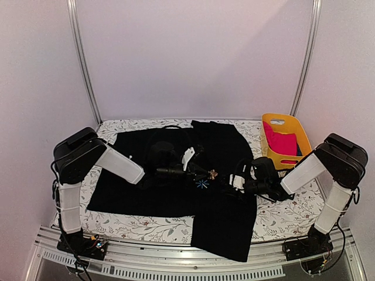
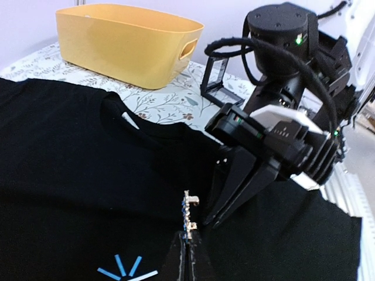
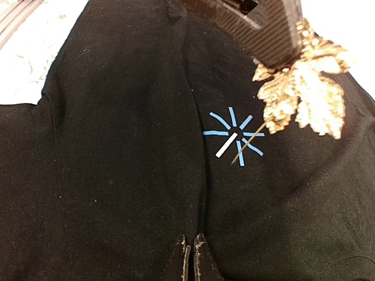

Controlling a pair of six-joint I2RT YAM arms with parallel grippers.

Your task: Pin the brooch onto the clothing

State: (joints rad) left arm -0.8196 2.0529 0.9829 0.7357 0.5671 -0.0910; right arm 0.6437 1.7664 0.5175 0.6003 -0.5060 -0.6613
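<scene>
The clothing (image 1: 146, 187), a black short-sleeved shirt, lies flat on the table with its light-blue asterisk print (image 1: 203, 184) on the chest. My left gripper (image 1: 205, 172) is shut on the brooch (image 1: 212, 174), a small pale gold leaf, and holds it just above the shirt. In the right wrist view the brooch (image 3: 304, 88) hangs beside the asterisk (image 3: 234, 136), its open pin pointing down over the print. In the left wrist view it (image 2: 189, 213) shows edge-on above my left gripper (image 2: 187, 254). My right gripper (image 1: 233, 180) (image 3: 192, 254) is shut on a raised fold of the shirt (image 3: 117, 175) below the print.
A yellow basket (image 1: 296, 132) holding a pink garment (image 1: 281, 143) stands at the back right; its wall also shows in the left wrist view (image 2: 123, 41). A small black square frame (image 2: 217, 79) stands beside it. The table has a floral cover (image 1: 281, 216).
</scene>
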